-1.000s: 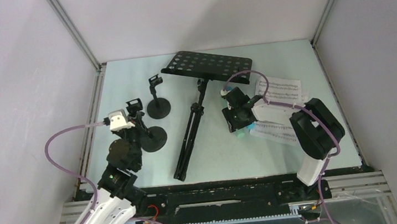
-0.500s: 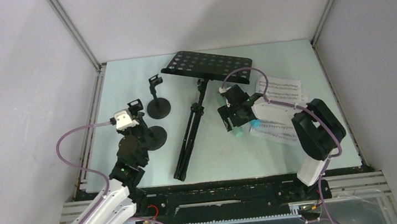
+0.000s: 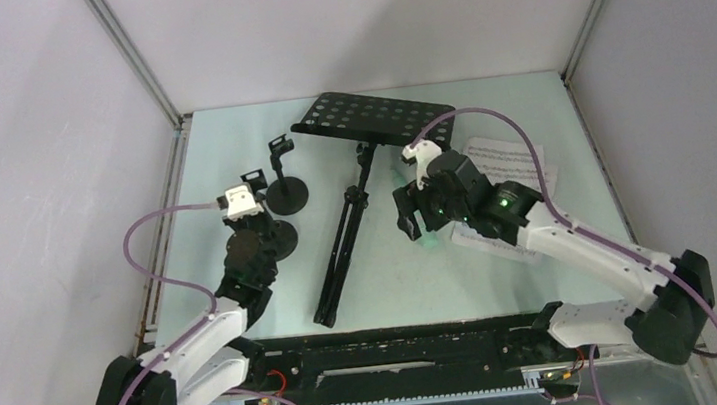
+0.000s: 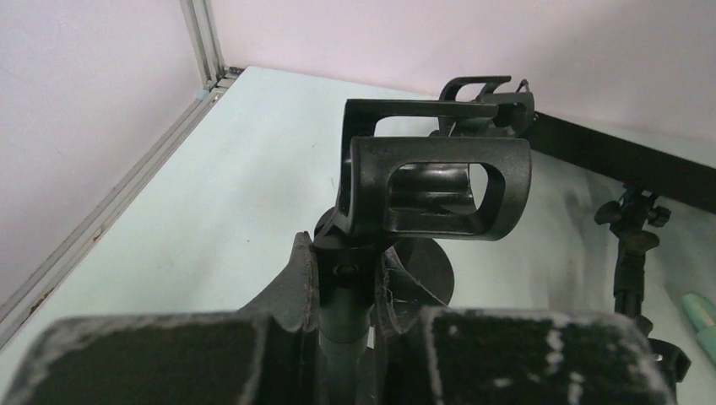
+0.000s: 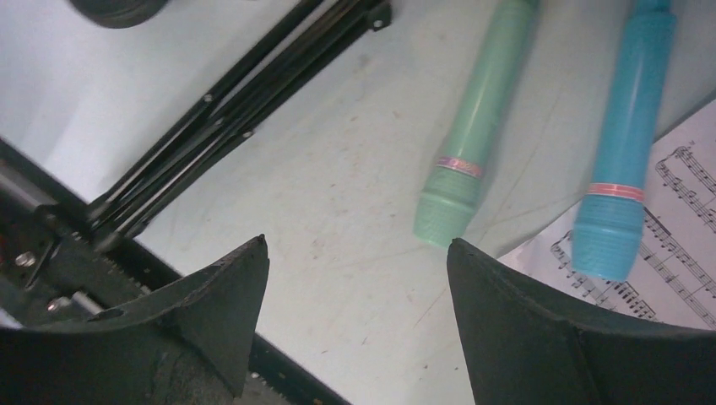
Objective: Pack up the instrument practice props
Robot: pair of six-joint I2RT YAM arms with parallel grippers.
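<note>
Big change over the last second: the right gripper point(image 5: 356, 249) has let go. Its jaws stand wide apart with nothing between them, and the arm is now stretched out high over the table point(image 3: 383, 280) instead of sitting hunched up like it was. Just right of the music rack point(image 3: 343, 234) and its folded legs, the mint-green mic point(image 5: 477, 126) lies flat on bare table. The blue mic point(image 5: 629, 143) lies alongside it, a bit further from the rack, with its fat end resting on a corner of the sheet-music pages point(image 5: 680, 228). Both mics are loose and clear of the claw. My read is that this is a put-down or a re-grip rather than real packing progress.

Left of the rack's legs, the left gripper point(image 4: 342, 283) is clenched on the stem of the near mic holder point(image 4: 439, 186), just under the clip, with the holder upright. The grip is the same as a second ago, but the holder has been nudged a little further back. Its round base now sits right by the far mic holder point(image 3: 285, 195), and I can't tell if they touch. Looks like it's gathering the two holders together.

Furthest back, the rack's perforated desk hasn't budged, and nothing is touching the rack.
</note>
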